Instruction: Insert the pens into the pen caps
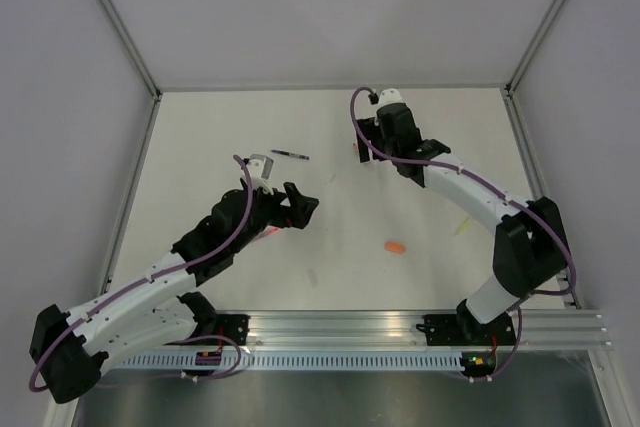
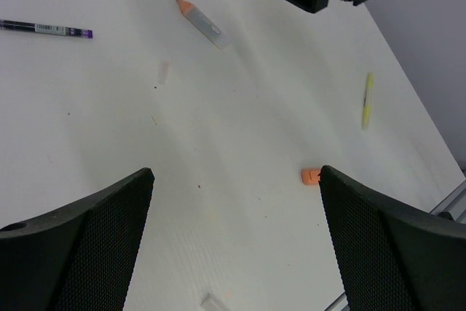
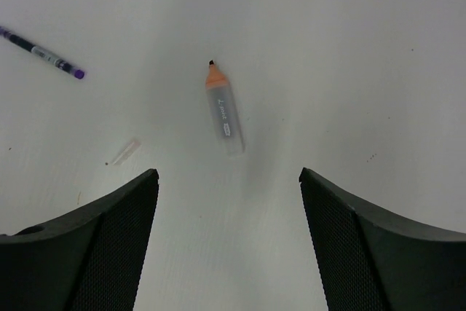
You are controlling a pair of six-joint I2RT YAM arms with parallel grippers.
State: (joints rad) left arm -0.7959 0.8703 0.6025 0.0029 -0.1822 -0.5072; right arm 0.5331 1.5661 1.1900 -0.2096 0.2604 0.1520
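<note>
1. Closest to the lens in the left wrist view are the dark, mesh-faced fingers [image 2: 80,245] of our left gripper [image 2: 235,172]. They are spread wide with nothing between them.
2. Just off the tip of its right-hand finger we see the orange cap [image 2: 311,175], lying loose on the white table [image 2: 240,121]. We take this cap as our landmark.
3. Our right gripper [image 3: 228,172] is also parted and empty. It sits well beyond the cap toward the back wall, poised over an orange-tipped marker [image 3: 223,107] that lies flat and uncapped just ahead of its fingers.
4. Further out, the pale yellow pen [image 1: 463,226] lies near the cap, on its right. The dark purple pen [image 1: 288,154] lies well apart from the cap, back and to its left. A small clear tube [image 3: 125,151] rests on the far side of the cap, between marker and purple pen; we cannot tell whether it is a cap.
5. We judge the pens to be light, stiff and smooth, and their round barrels are likely to roll or twist in the pads. We would pinch one across mid-barrel, leaving the writing end free.
6. We expect the cap to be lighter still and apt to skid or squirt out of the pads. We would take it near its closed end, keeping the mouth clear. By its colour, it probably belongs on the marker.
</note>
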